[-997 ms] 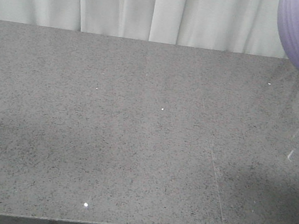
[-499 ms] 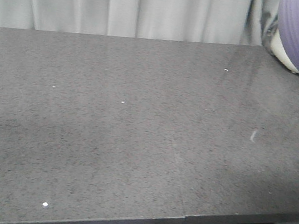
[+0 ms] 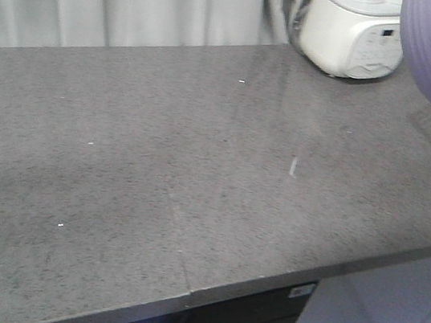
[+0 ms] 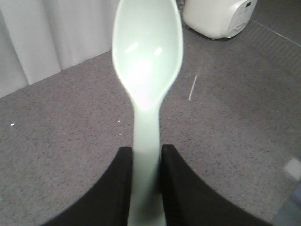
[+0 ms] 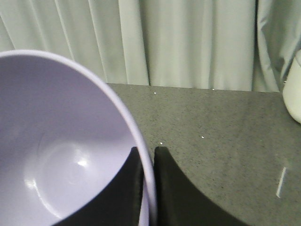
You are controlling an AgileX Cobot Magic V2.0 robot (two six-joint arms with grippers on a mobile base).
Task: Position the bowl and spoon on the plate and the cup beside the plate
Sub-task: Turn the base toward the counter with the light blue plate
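Clamping jaws partly hide the spoon; the bowl is cropped.

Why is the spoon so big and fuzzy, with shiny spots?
Left wrist view: the spoon sits right by the lens, so it looks huge and soft; the bright patches are glare. Right wrist view: the bowl has a small glint inside too.
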